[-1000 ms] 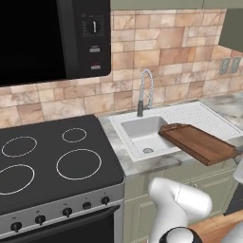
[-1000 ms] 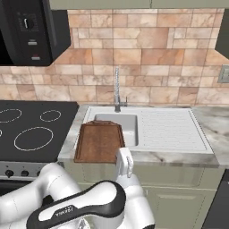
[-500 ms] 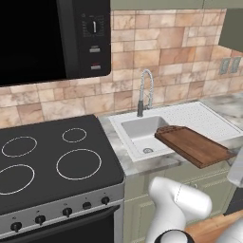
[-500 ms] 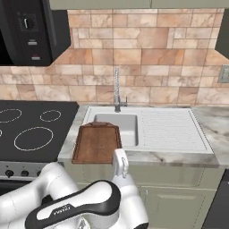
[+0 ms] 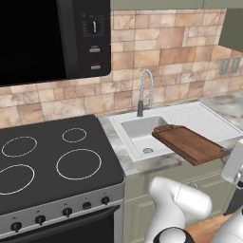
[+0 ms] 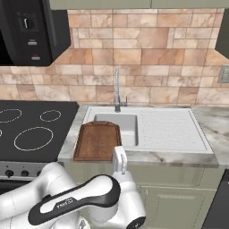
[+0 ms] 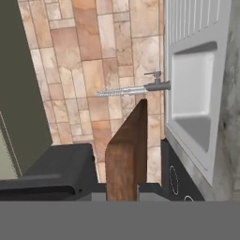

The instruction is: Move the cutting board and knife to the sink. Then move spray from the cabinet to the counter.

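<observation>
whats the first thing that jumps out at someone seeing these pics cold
The reddish-brown cutting board catches the eye first, held level by the gripper at its near edge, its far end reaching over the left part of the white sink. Next come the black stovetop left of the sink and the dark microwave above it.

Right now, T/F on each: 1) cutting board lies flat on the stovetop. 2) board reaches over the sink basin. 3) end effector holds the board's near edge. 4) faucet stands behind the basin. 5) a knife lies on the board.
1) False: the cutting board is over the counter edge and sink, beside the stovetop.
2) True: its far end overlaps the basin.
3) True: the end effector is at that edge, board edge-on between the fingers in the hand view.
4) True: faucet.
5) False: the board's top is bare.
</observation>
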